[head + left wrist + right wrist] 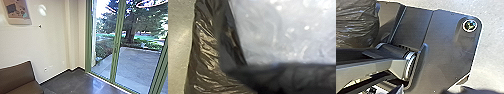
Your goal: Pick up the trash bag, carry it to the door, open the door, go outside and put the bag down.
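I have the crinkled, shiny black plastic trash bag [201, 77] right up close in the left wrist view, and it shows beside the robot's base [448, 45] in the right one, so I judge the pickup is done and the carry well along. Ahead, the tall green-framed glass panels [116, 50] look closed, with the grey paved yard [140, 62] beyond them. Opening the door, going outside and putting the bag down are all left. I can't tell whether either gripper is apart, together or clamped on the bag
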Motion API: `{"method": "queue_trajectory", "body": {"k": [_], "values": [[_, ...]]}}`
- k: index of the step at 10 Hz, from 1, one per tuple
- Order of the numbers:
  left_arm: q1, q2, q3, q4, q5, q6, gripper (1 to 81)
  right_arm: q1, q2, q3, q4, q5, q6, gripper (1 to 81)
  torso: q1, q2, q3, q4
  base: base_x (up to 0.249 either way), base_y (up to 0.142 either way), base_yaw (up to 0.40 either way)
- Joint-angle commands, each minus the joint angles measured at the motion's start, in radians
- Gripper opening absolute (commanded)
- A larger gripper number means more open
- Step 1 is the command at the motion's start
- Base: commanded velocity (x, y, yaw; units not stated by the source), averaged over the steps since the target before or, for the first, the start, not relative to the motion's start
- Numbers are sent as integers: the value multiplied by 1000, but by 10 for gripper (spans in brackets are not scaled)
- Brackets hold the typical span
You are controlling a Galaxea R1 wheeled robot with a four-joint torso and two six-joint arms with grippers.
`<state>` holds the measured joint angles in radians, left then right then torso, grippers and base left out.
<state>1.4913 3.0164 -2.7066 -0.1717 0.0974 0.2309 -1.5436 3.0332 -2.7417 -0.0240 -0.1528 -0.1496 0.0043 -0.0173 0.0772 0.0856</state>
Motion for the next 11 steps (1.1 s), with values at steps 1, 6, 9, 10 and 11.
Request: {"method": "queue_trajectory", "body": {"k": [1,6,9,10,11], "values": [[-67,-3,2,3,54,1,10,64,-1,2,6,-57,-2,811,0,0,0,0,0,0,-353],[-67,0,2,9,54,2,10,62,2,2,6,-57,-2,811,0,0,0,0,0,0,-388],[-67,1,2,11,54,4,10,62,5,2,6,-57,-2,811,0,0,0,0,0,0,-398],[-67,1,2,11,54,4,10,62,6,2,6,-57,-2,811,0,0,0,0,0,0,-400],[-67,1,2,11,53,4,10,61,6,2,6,-57,-2,811,0,0,0,0,0,0,-400]]}}
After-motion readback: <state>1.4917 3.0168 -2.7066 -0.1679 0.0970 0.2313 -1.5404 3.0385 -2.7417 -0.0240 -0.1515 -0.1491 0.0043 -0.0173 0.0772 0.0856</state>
